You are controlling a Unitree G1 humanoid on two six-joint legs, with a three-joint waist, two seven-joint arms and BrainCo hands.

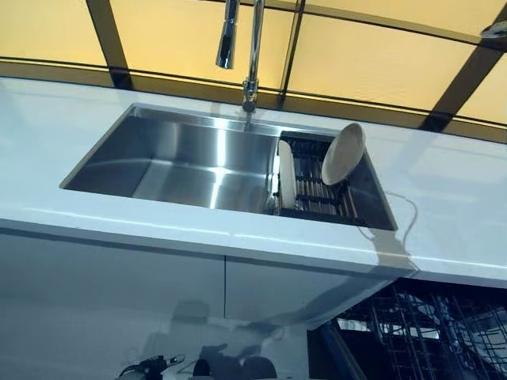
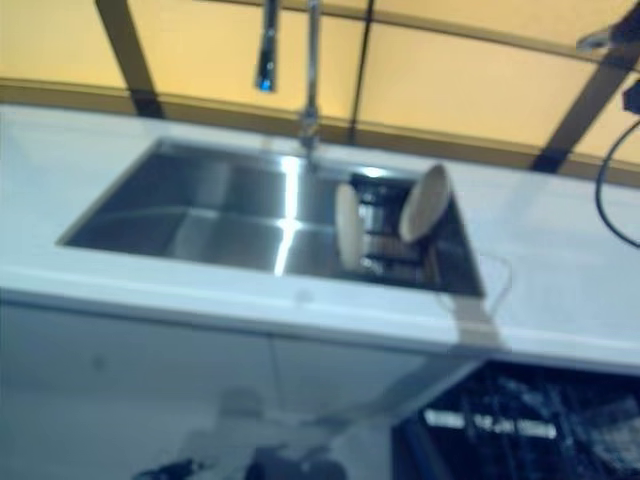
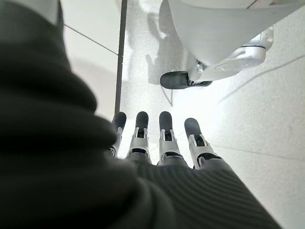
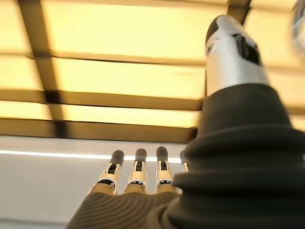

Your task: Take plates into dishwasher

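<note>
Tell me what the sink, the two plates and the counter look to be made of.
Sink: brushed stainless steel, by its grey sheen and streaked highlights. Plates: probably glazed ceramic, though melamine can't be ruled out; smooth, off-white, opaque. Counter: glossy white, likely solid surface or stone; it mirrors the window frame.

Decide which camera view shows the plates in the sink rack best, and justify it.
The left eye view: both plates stand on edge in the rack, crisply outlined. The right eye view shows them blurred. Neither wrist view shows them.
</note>
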